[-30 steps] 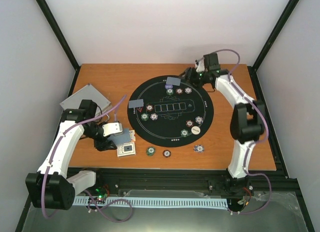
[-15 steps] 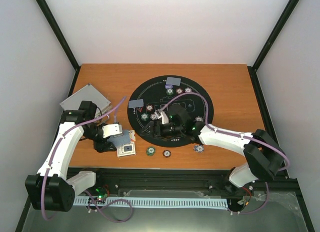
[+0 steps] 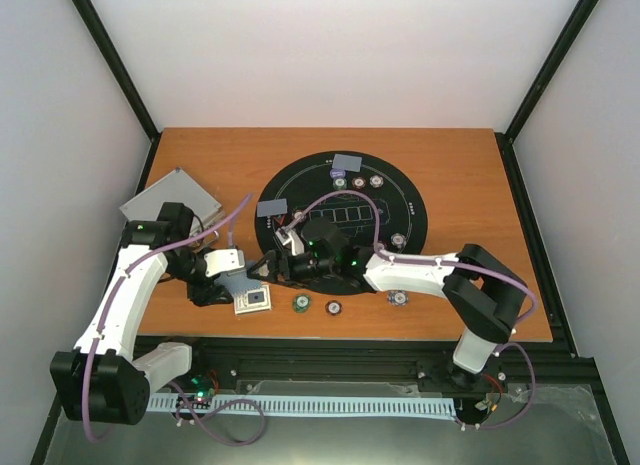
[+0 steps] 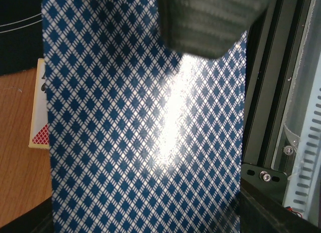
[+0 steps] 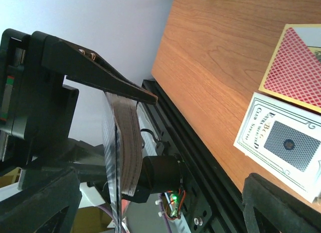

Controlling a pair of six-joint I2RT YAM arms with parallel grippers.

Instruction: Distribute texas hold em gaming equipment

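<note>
**Holding the deck out for the next card**

Left gripper point(image 3: 232, 275) is clenching the deck of cards point(image 4: 145, 133) just off the near-left rim of the black mat point(image 3: 405, 200). Its jaws are pressing on the long edges, so the stack is hanging clear of the table point(image 3: 450, 165), and its blue-diamond back is filling the left wrist view. That pose is looking deliberate: in the right wrist view the deck is showing edge-on, a band of thin layers that the other arm could take a card from.

Right gripper point(image 3: 272, 267) is hovering right beside it, with the arm lying low across the mat and the fingers spread wide, gripping nothing — lining up, I'd say, to pinch the top card.

Below the deck, a white card box point(image 5: 281, 138) and a red-backed box point(image 5: 296, 67) are lying flat on the wood, out of the way.

Out on the mat, far-seat cards point(image 3: 346, 164) and left-seat cards point(image 3: 271, 208) are already sitting in place, each with poker chips point(image 3: 358, 182) close by. Loose chips point(image 3: 332, 307) are waiting on the wood by the near rim. So the deal is looking partway through — the nearer seats are not yet served.
</note>
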